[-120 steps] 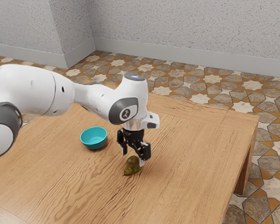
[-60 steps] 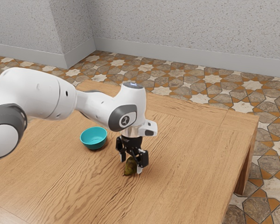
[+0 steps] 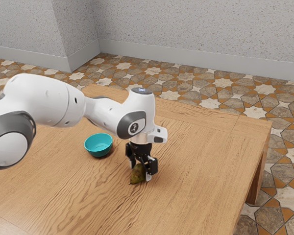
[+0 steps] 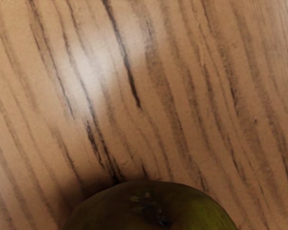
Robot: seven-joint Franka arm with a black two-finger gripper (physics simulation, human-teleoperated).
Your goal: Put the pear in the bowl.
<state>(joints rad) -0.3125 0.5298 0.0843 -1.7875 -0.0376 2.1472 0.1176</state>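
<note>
In the exterior view, I (image 3: 141, 172) am a little below the middle of the frame, pointing down at the table (image 3: 201, 166). My jaws are spread, with the pear (image 3: 137, 175) between them: one finger is at its upper-left side, the other at its right. I cannot make out how closely the far finger sits against it.

The pear rests on the wood, outside the bowl, its narrow end toward the exterior view's lower left. The teal bowl (image 3: 99, 151) stands upright on the same table, left of centre in the exterior view, near me but apart from the pear.

My arm (image 3: 44, 100) comes in from the exterior view's left and bends down to me. Patterned floor (image 3: 279, 200) runs along the right edge of the frame, and a speckled wall (image 3: 196, 29) spans the top. My wrist view shows the pear's rounded, brownish-green skin close under my hand, with a dark dimple, beside streaky wood grain.
</note>
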